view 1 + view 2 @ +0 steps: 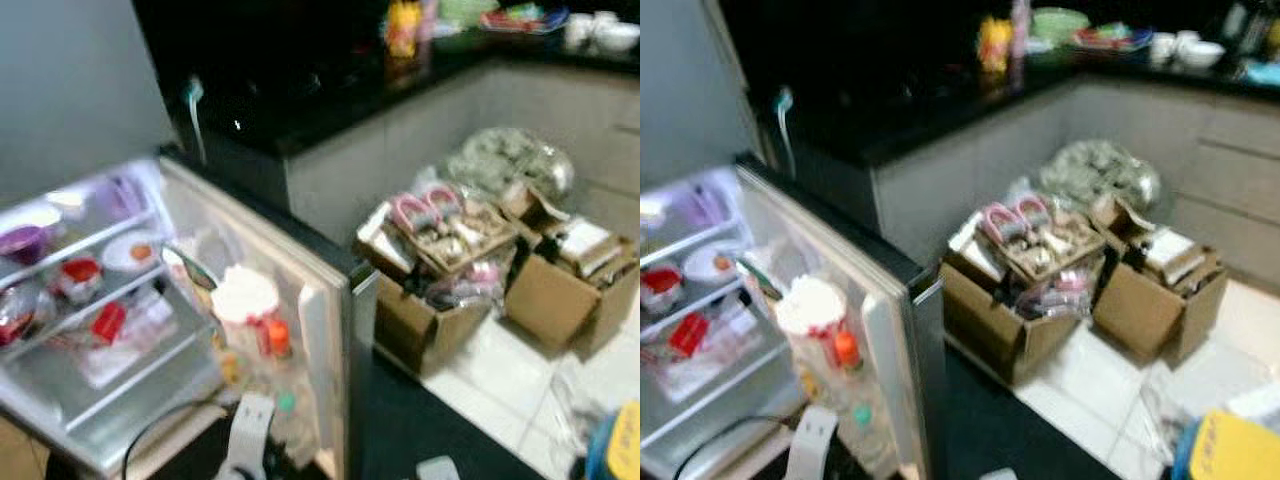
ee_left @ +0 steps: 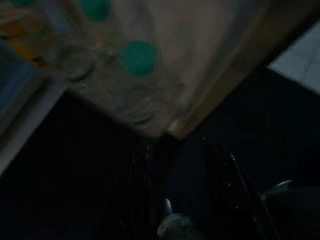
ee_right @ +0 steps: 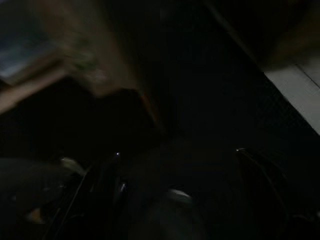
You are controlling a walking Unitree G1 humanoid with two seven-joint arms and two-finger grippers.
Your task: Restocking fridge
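Both of my claws hang low and hold nothing; my left gripper shows its two black fingers spread apart over dark floor, just short of the bottom corner of the open fridge door; my right gripper sits in deep shade, its fingers parted as well, with a strip of pale tile at the far edge of its view.

Ahead on my left the fridge stands open and lit; its shelves carry a purple bowl, a white plate with something orange on it, a red-lidded tub and a red packet; the door racks hold a big white-capped jar, an orange-capped bottle and green-capped bottles lower down.

To my right, on pale floor tiles, two open cardboard boxes stand side by side, heaped with odds and ends; a bulging clear bag lies behind them against the grey cabinets; a dark mat lies between the boxes and the fridge door; the black countertop beyond carries bowls and dishes, too blurred to name.
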